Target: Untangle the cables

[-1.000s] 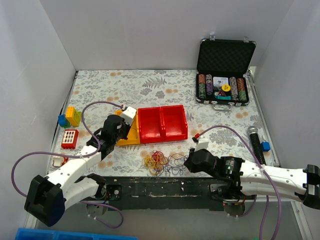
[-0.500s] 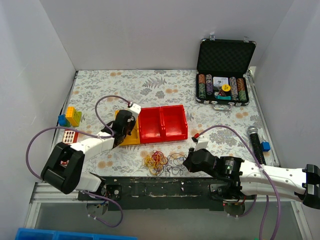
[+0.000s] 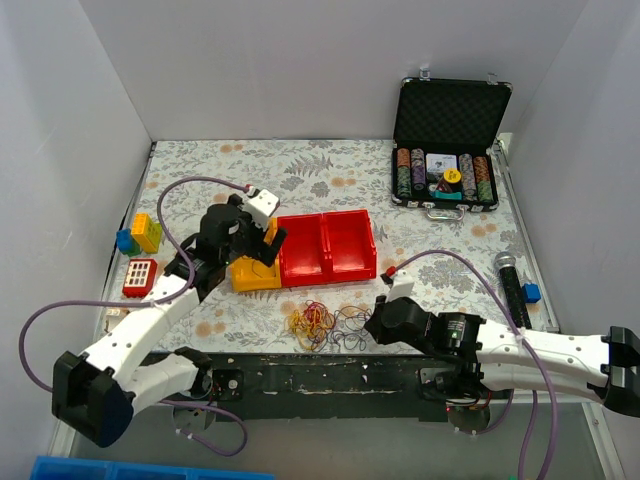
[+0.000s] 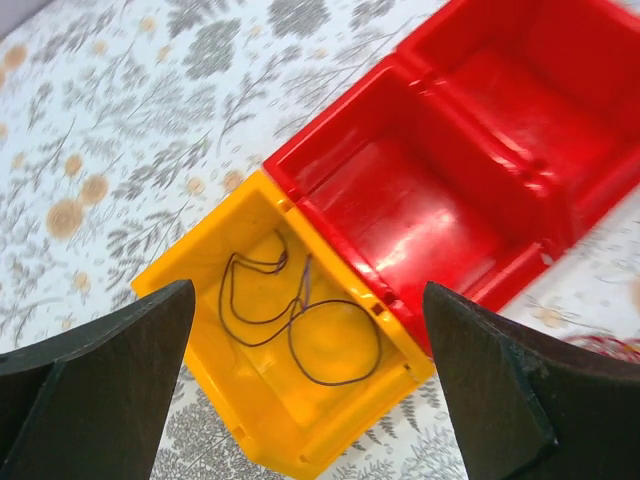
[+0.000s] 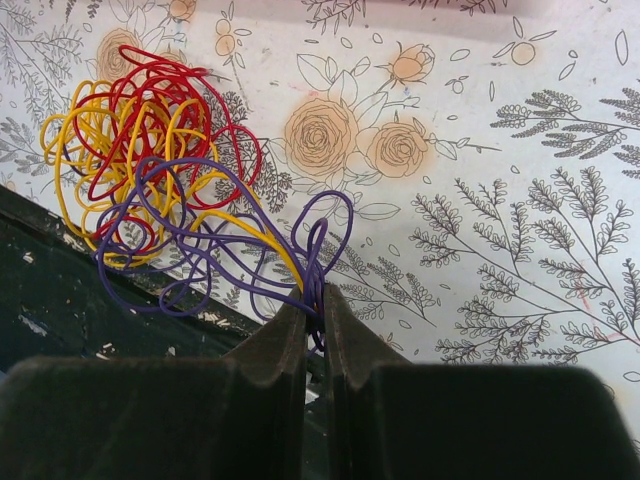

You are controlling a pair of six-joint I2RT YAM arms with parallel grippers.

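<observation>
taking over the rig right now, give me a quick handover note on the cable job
Left gripper: open, above the yellow bin.
Right gripper: shut on a purple cable at the edge of the pile.
Done: a few dark cables lie in the yellow bin; the red bins are empty.
To do: red, yellow and purple cables are tangled together; pull them apart.

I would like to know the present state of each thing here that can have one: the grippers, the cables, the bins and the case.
left gripper: open, above the yellow bin
right gripper: shut on a purple cable
cable pile: tangled
yellow bin: holds a few dark cable loops
red bins: empty
chip case: lid open
</observation>
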